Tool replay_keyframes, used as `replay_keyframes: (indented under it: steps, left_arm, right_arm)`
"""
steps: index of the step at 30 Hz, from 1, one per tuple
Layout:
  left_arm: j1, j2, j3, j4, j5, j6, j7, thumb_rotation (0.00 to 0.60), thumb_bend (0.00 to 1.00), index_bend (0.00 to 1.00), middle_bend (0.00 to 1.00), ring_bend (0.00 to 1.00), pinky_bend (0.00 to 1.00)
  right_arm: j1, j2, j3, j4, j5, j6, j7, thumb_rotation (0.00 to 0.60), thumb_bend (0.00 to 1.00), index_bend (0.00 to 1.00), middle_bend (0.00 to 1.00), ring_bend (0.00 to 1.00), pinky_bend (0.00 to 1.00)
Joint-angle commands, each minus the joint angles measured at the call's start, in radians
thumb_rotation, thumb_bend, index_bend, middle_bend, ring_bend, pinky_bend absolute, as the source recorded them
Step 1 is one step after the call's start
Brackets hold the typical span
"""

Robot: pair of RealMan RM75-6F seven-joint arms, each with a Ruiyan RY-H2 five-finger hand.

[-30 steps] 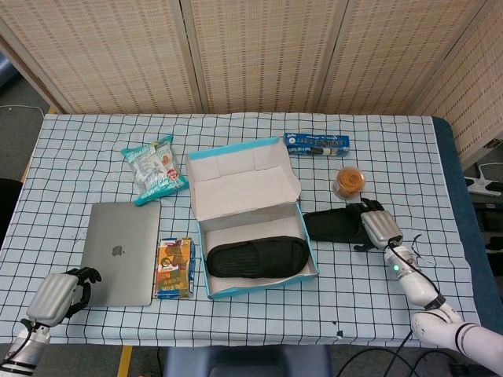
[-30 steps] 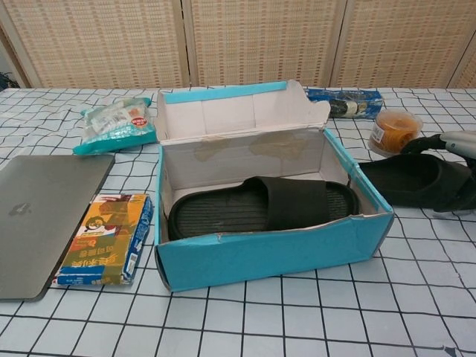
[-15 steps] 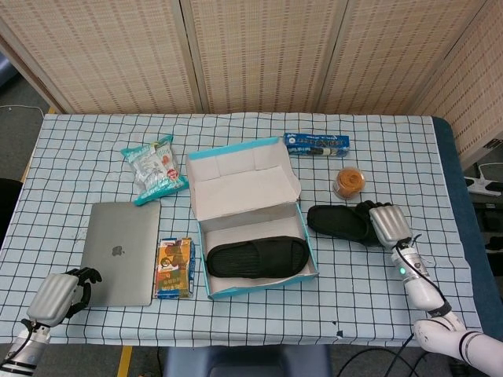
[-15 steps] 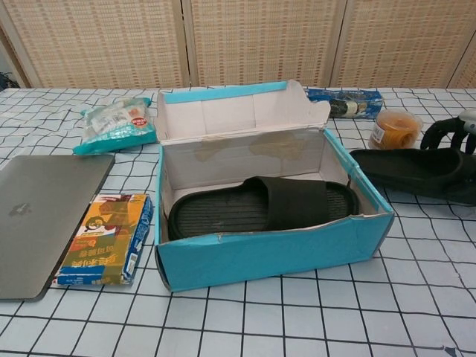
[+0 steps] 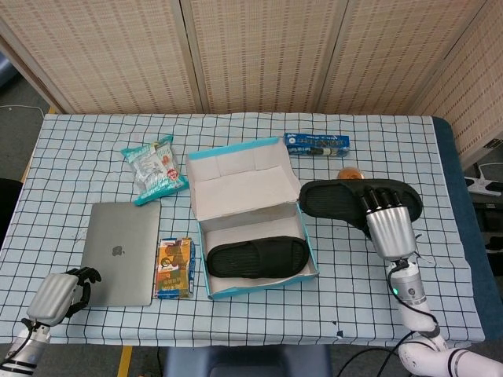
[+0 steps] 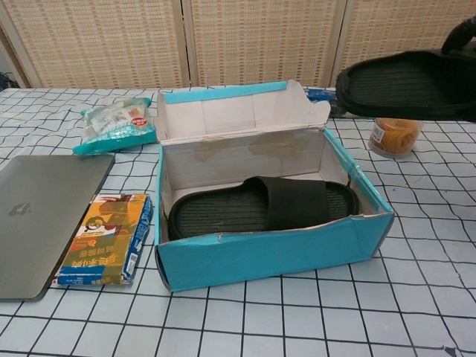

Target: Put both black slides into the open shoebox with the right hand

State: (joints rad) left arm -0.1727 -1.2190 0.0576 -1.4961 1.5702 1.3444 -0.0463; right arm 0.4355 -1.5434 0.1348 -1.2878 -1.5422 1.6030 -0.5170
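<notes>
One black slide (image 5: 255,258) (image 6: 260,207) lies flat inside the open teal shoebox (image 5: 203,240) (image 6: 275,253). The second black slide (image 5: 342,199) (image 6: 401,85) hangs in the air right of the box, well above the table, footbed toward the chest camera. My right hand (image 5: 388,220) grips its right end, fingers over the strap. My left hand (image 5: 59,294) rests at the table's front left corner with fingers curled in and nothing in it; the chest view does not show it.
A silver laptop (image 5: 122,253) and a yellow snack pack (image 5: 174,268) lie left of the box. A teal snack bag (image 5: 153,167) sits behind them. A blue packet (image 5: 317,144) and an orange jar (image 6: 394,135) stand at the back right.
My right hand has lifted the second slide off the table, raising it high and carrying it slightly left toward the box. The left hand and the boxed slide have not moved.
</notes>
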Motion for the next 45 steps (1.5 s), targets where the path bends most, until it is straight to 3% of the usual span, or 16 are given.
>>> replay_keyframes:
  steps: [1, 11, 15, 17, 23, 35, 45]
  left_arm:
    - [0.000, 0.000, -0.001, -0.003, -0.002, 0.000, -0.005, 0.600, 0.72, 0.44, 0.45, 0.48, 0.67]
    - [0.002, 0.006, -0.001, -0.004, 0.009, 0.014, -0.025, 0.600, 0.72, 0.44, 0.45, 0.48, 0.67]
    - [0.002, 0.007, -0.001, -0.002, 0.008, 0.014, -0.030, 0.600, 0.72, 0.44, 0.45, 0.48, 0.67]
    - [0.002, 0.012, -0.002, -0.005, 0.006, 0.013, -0.046, 0.600, 0.72, 0.44, 0.45, 0.48, 0.67]
    - [0.002, 0.014, -0.002, -0.003, 0.008, 0.015, -0.056, 0.600, 0.72, 0.44, 0.45, 0.48, 0.67]
    - [0.001, 0.011, -0.001, -0.004, 0.007, 0.010, -0.043, 0.600, 0.72, 0.44, 0.45, 0.48, 0.67]
    - [0.001, 0.012, -0.001, -0.003, 0.008, 0.010, -0.043, 0.600, 0.72, 0.44, 0.45, 0.48, 0.67]
  right_arm:
    - [0.047, -0.109, 0.011, 0.062, -0.118, 0.053, 0.003, 0.600, 0.04, 0.56, 0.61, 0.47, 0.51]
    - [0.211, -0.364, 0.028, 0.293, -0.185, -0.062, 0.152, 0.600, 0.04, 0.57, 0.62, 0.48, 0.51]
    - [0.231, -0.412, 0.032, 0.350, -0.182, -0.075, 0.167, 0.600, 0.04, 0.58, 0.62, 0.48, 0.51]
    - [0.262, -0.482, 0.040, 0.427, -0.172, -0.105, 0.186, 0.600, 0.04, 0.58, 0.62, 0.48, 0.51]
    - [0.291, -0.577, 0.035, 0.585, -0.170, -0.101, 0.244, 0.600, 0.04, 0.58, 0.62, 0.48, 0.51]
    - [0.253, -0.603, -0.035, 0.709, -0.158, -0.128, 0.318, 0.600, 0.04, 0.58, 0.62, 0.48, 0.51]
    - [0.220, -0.572, -0.051, 0.662, -0.119, -0.184, 0.297, 0.600, 0.04, 0.56, 0.62, 0.45, 0.50]
